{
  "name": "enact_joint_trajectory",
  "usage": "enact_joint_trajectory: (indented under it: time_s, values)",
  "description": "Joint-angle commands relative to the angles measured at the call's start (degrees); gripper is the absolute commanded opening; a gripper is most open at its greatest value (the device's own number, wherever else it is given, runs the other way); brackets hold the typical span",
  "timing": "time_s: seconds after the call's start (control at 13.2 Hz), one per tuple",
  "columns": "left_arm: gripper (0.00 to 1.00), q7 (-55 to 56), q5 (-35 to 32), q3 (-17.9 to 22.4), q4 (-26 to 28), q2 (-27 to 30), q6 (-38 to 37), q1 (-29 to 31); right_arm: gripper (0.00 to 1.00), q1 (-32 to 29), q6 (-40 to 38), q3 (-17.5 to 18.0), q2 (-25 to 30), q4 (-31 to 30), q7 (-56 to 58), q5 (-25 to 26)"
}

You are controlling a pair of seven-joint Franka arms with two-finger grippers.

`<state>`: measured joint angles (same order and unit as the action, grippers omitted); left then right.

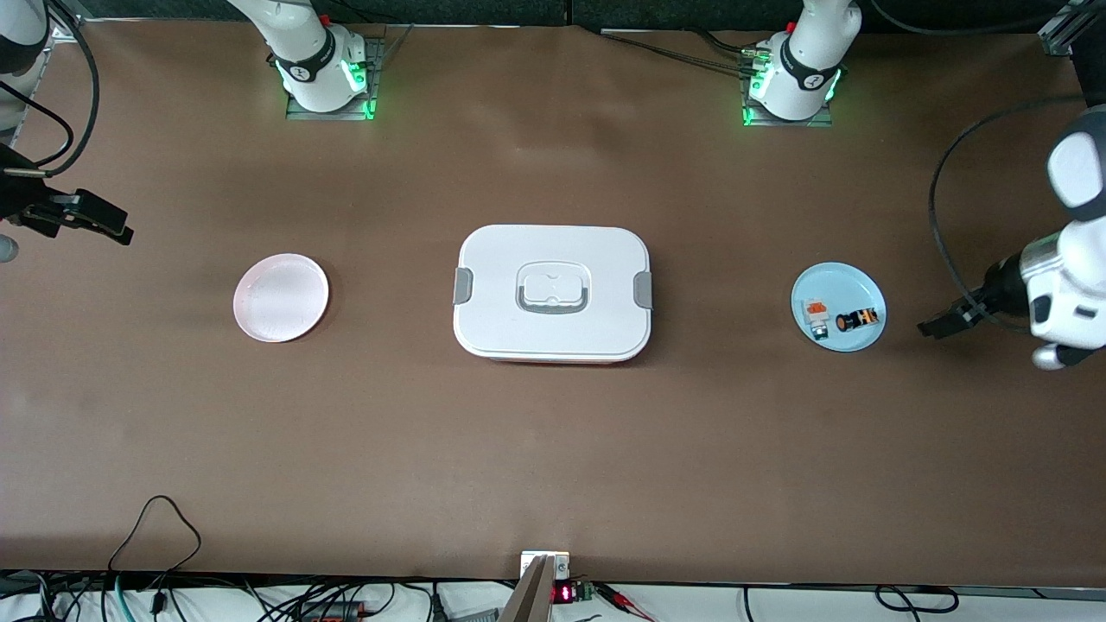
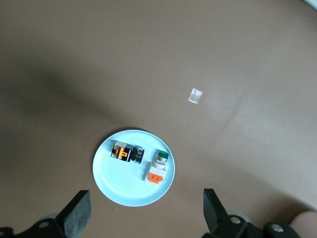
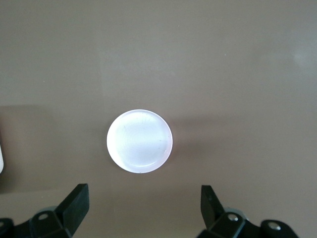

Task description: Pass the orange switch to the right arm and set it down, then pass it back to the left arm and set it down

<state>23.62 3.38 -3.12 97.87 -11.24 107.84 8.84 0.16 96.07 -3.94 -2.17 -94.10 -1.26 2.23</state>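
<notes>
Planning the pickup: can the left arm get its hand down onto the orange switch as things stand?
Probably yes. The left hand, open, is beside the blue plate where the orange switch lies uncovered. Only the small white-grey block lies close beside it; the box is well clear.

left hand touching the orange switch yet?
Apart. Left wrist view: the open left hand hangs above the blue plate; the orange switch lies untouched on it.

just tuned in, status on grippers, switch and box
Left gripper open, above blue plate; right gripper open, above pink plate. Orange switch on blue plate, untouched. Box sits mid-table between plates.
</notes>
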Motion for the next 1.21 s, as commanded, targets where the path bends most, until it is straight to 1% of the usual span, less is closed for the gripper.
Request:
enact_joint_trajectory:
  time_s: [0.0,0.08,0.15,0.3,0.45,0.53,0.61,0.76,0.83,0.91,0.98,1.06,1.14]
  values:
    - [1.00,-5.3,0.5,-2.4,-1.9,3.3,-4.5,0.0,1.00,-0.2,-2.2,0.1,-0.6,1.8,3.2,-0.9]
    - [1.00,-11.3,0.1,-3.7,-2.7,3.8,-5.2,0.4,1.00,-0.2,-2.4,0.2,-0.4,1.9,3.1,-0.9]
    - [1.00,-16.4,0.0,-3.9,-3.5,4.6,-5.9,0.3,1.00,-0.2,-2.5,0.1,-0.4,2.2,3.1,-0.9]
    - [1.00,-17.0,0.4,-4.7,-5.5,6.0,-7.7,0.3,1.00,-0.2,-2.6,0.2,-0.1,2.2,3.2,-0.9]
    - [1.00,-17.5,0.1,-5.8,-8.6,6.3,-14.3,1.4,1.00,-0.1,-2.6,0.2,-0.1,2.5,3.5,-0.8]
    - [1.00,-17.7,-0.5,-5.5,-9.9,6.1,-15.1,-1.3,1.00,-0.2,-2.7,0.2,-0.1,2.5,3.5,-0.8]
    - [1.00,-17.3,-2.3,-3.8,-10.8,6.1,-15.1,-4.5,1.00,-0.2,-3.2,0.1,-0.1,2.5,3.5,-0.8]
    - [1.00,-16.8,-2.3,-2.0,-11.6,5.9,-15.1,-7.9,1.00,-0.2,-3.3,0.1,-0.1,2.6,3.4,-0.8]
    - [1.00,-17.5,-2.2,0.4,-11.9,5.5,-14.9,-10.0,1.00,-0.2,-3.4,0.1,-0.1,2.5,3.5,-0.7]
    - [1.00,-19.1,-2.4,1.5,-11.9,5.6,-15.0,-10.7,1.00,-0.2,-3.4,0.1,0.0,2.5,3.5,-0.7]
    - [1.00,-21.8,-2.9,1.8,-11.9,6.1,-15.5,-10.4,1.00,-0.2,-3.5,0.1,0.0,2.5,3.5,-0.6]
    - [1.00,-26.5,-2.9,2.3,-11.9,6.5,-16.8,-10.2,1.00,-0.2,-3.9,0.1,0.0,2.6,3.5,-0.6]
    - [1.00,-31.0,-2.8,4.3,-11.9,6.9,-18.6,-10.0,1.00,-0.2,-4.3,0.2,0.0,2.6,3.6,-0.6]
